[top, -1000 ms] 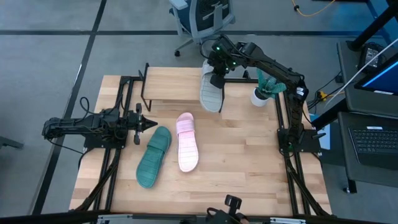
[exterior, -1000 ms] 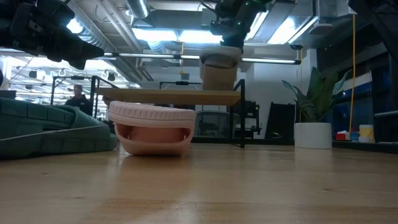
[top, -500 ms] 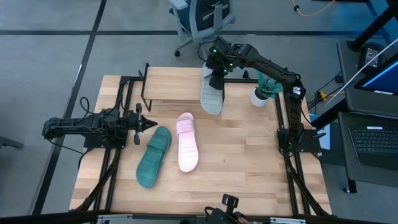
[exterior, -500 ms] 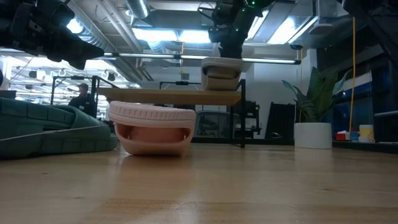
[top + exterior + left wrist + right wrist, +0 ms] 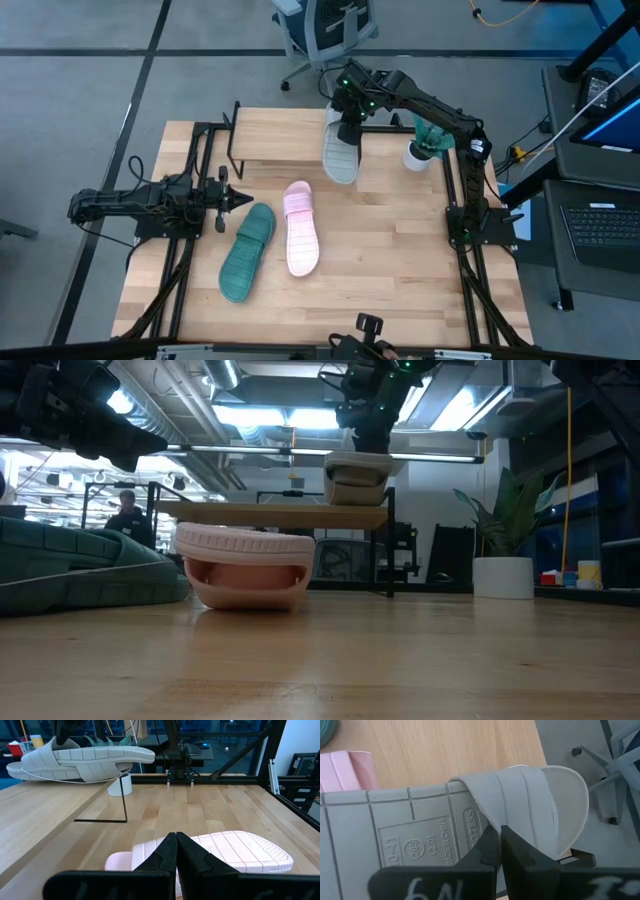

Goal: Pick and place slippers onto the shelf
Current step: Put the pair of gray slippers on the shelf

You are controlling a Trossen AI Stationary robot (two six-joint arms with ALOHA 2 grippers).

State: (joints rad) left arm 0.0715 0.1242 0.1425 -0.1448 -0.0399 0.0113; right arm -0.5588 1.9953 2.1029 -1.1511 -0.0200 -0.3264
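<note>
The grey slipper [image 5: 340,152] sits at the right end of the shelf [image 5: 280,140], ribbed underside up, its near end sticking out past the plank's near edge. My right gripper [image 5: 347,122] stands over it, shut on its strap. In the low view the grey slipper [image 5: 357,478] lies about level on the shelf plank [image 5: 270,515]. The pink slipper [image 5: 300,228] and the teal slipper [image 5: 247,252] lie side by side on the tabletop. My left gripper [image 5: 243,201] waits shut near the table's left side, just left of the teal slipper's far end. My right gripper [image 5: 496,827] pinches the grey slipper's strap edge [image 5: 482,815] where it meets the sole, between its two fingers. It comes from above, pointing down. The slipper lies about level, its lower side at the shelf plank; I cannot tell if it rests there.
A white pot with a green plant [image 5: 422,148] stands right of the shelf near the table's far right corner. Black frame rails run along the table's left and right sides. An office chair [image 5: 325,30] stands beyond the far edge. A person [image 5: 125,512] shows far back in the room.
The right gripper tipped the grey slipper from a steeper, hanging pose to about level over the shelf's right end in the first half second. Since then both have kept still.
</note>
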